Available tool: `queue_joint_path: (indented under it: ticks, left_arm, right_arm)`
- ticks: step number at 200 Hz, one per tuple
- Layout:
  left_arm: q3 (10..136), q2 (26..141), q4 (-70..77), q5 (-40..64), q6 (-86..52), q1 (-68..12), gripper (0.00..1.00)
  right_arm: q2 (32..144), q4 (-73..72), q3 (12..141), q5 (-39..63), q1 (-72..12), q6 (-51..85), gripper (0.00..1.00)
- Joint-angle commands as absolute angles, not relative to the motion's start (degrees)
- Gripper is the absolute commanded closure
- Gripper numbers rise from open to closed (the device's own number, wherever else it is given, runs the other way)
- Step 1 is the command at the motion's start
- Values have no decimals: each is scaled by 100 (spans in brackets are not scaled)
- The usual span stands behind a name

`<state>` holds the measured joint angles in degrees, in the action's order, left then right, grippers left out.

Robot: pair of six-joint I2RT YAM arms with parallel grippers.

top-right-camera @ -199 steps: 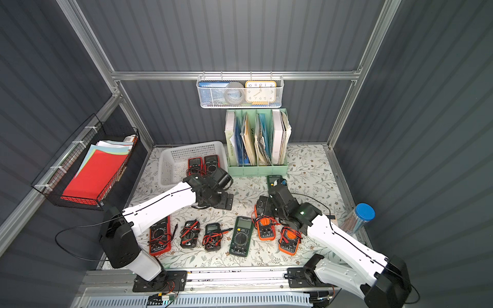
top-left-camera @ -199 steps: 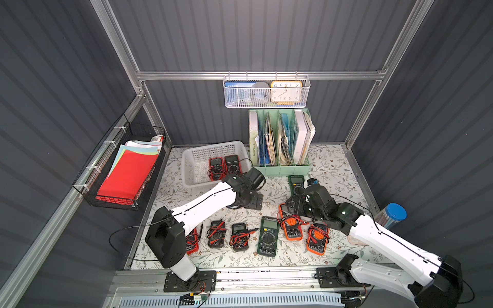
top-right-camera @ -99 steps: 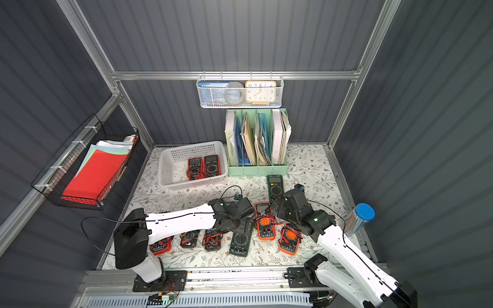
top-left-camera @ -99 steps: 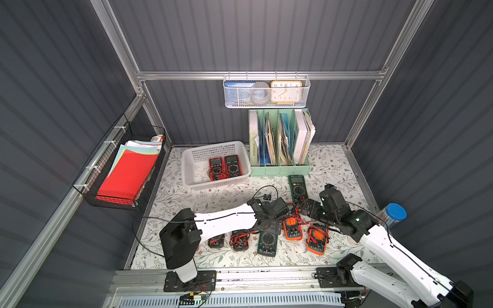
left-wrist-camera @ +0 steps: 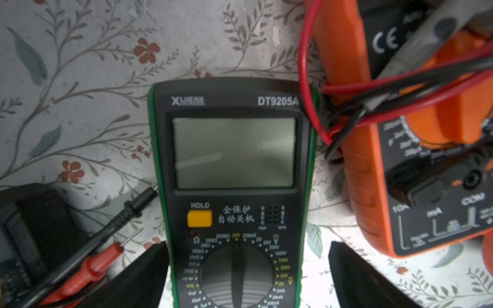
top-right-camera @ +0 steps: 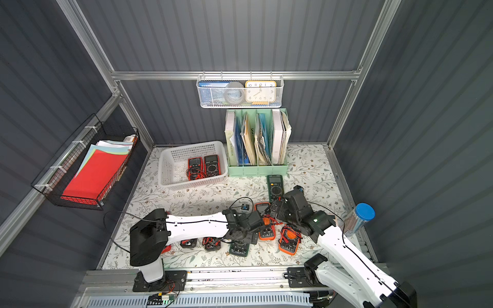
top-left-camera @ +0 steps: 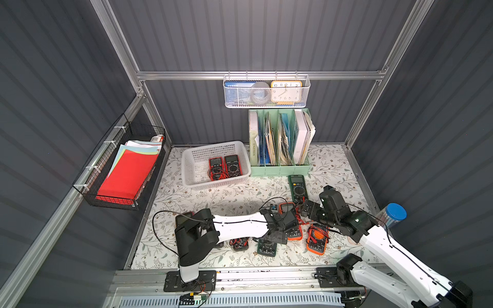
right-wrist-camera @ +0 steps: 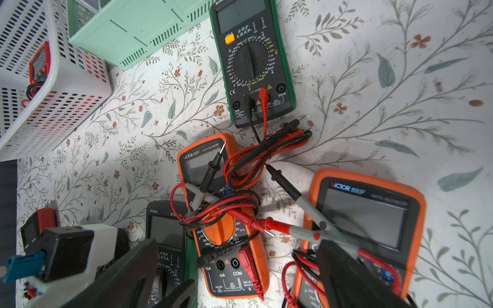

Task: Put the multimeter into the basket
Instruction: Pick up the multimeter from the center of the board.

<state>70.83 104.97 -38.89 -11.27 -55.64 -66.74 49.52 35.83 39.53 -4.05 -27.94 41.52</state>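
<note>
Wide-open left gripper (left-wrist-camera: 245, 246) astride green-edged rectangular multimeter (left-wrist-camera: 234, 152), glossy grey screen, right gripper (right-wrist-camera: 234, 246) open above orange rubbery meter (right-wrist-camera: 221, 230), perforated white plastic basket (top-left-camera: 213, 152) well apart.

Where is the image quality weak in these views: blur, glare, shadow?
Left wrist view: the green multimeter is legible, but pale reflections streak its screen, and the orange multimeter beside it is blurred. Right wrist view: the near fingers are dark and out of focus. Both top views: even light, with a soft shadow on the tablecloth by the left arm.
</note>
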Motion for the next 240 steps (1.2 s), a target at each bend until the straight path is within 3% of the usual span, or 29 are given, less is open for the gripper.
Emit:
queue_joint_path:
  ticks: [1,92,127,174,213,240]
  left_arm:
    - [6914,10639,-3885,-1259,-5741,-6697,1]
    - [6802,11060,-3775,-1130,-5946,-6695,1]
    - [6811,11116,-3673,-1042,-5871,-6697,24]
    - [6825,10888,-3748,-1081,-5865,-6697,46]
    - [7042,10319,-4080,-1359,-5818,-6697,58]
    - [7216,9957,-4401,-1568,-5713,-6688,59]
  right_arm:
    - [4887,3663,3942,-389,-2775,4144,1]
    - [5019,3628,4060,-400,-2769,4078,1]
    - [5027,3678,4138,-361,-2768,4061,1]
    - [4982,3749,4287,-218,-2769,4011,1]
    - [5000,3642,4324,40,-2769,3968,1]
    - [5011,3481,4308,265,-2768,4033,1]
